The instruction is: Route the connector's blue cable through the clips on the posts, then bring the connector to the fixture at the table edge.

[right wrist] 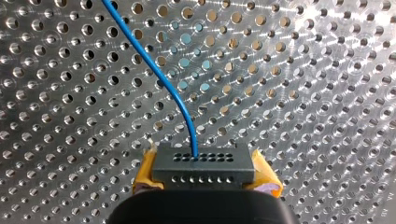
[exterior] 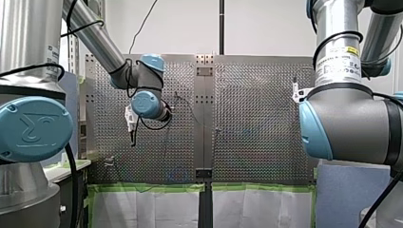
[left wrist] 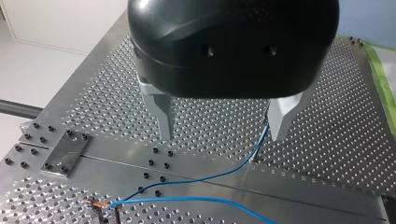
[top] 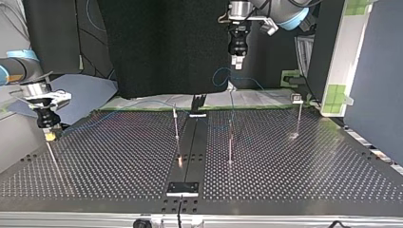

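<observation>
In the right wrist view my right gripper (right wrist: 205, 176) is shut with its yellow pads (right wrist: 145, 170) on a dark grey connector (right wrist: 203, 163). The blue cable (right wrist: 154, 70) leaves the connector's face and curves away over the perforated table. In the top view this gripper (top: 49, 134) hangs low at the left, above a thin post (top: 52, 154). My left gripper (left wrist: 222, 138) is open, its metal fingers (left wrist: 163, 116) empty, high above the blue cable (left wrist: 224, 173). In the top view it (top: 236, 61) hangs at the back, over a cable loop (top: 218, 73).
Thin posts (top: 176, 124) (top: 230, 142) stand near the table's middle in the top view, and another post with a clip (top: 298, 100) at the right. A black bracket (top: 197, 101) sits at the far edge and a plate (top: 183, 188) at the near edge.
</observation>
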